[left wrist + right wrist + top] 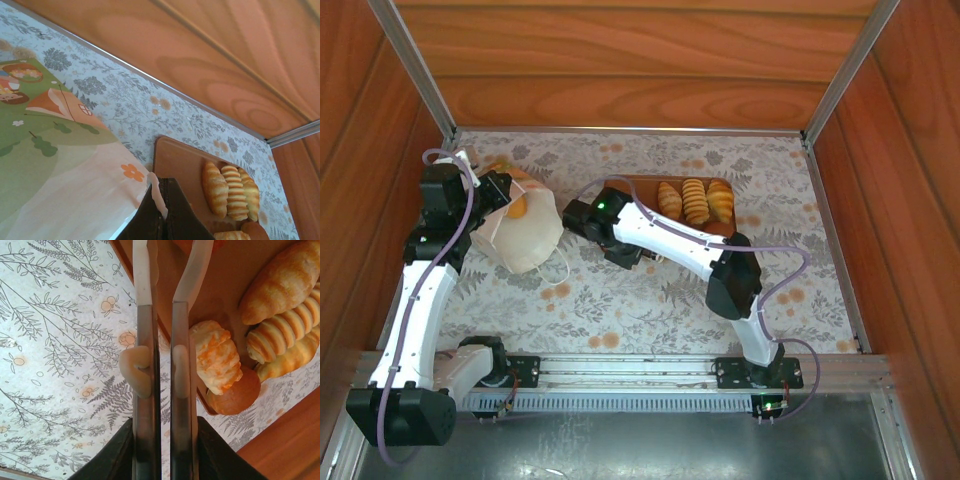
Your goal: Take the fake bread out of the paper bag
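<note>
Golden-brown fake bread lay clustered on the tray; the white, colourfully printed paper bag sat left of it

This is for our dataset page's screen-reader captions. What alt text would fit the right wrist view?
The right gripper, jaws narrowly apart and empty, hangs over the edge of a brown tray holding several toy pastries. A floral tablecloth lies to the left.
</note>
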Motion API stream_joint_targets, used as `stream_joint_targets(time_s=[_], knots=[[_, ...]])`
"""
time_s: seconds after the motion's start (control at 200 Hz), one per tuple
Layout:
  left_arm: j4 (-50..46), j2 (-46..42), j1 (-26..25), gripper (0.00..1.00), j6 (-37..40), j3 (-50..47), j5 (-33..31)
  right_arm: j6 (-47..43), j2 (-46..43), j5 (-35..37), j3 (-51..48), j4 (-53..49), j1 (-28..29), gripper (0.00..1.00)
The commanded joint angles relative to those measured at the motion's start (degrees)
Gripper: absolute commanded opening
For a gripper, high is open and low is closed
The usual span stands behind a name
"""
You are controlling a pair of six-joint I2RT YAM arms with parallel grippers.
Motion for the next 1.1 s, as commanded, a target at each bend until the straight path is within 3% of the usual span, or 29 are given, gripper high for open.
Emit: stream_joint_targets(time_s=[0.0, 0.4, 0.705, 1.094], knots=[[1.42, -0.53, -0.07, 0.0, 0.15, -0.08, 0.91, -1.82, 1.11, 2.0, 1.81, 0.07, -0.66, 0.22], [1.78, 0.98, -0.06, 0.0, 0.82, 0.8, 2.0, 1.07, -2.08, 11.55, 9.73, -10.49, -0.72, 0.21], [2.05, 1.29, -0.07, 0.0, 0.78, 0.65, 2.51, 8.08, -4.24, 6.77, 6.08, -15.6, -1.36, 0.24], [2.37, 1.08, -0.06, 0.0, 0.55, 0.4, 3.07, 9.41, -4.1, 1.23, 2.4, -15.61, -1.48, 0.25]])
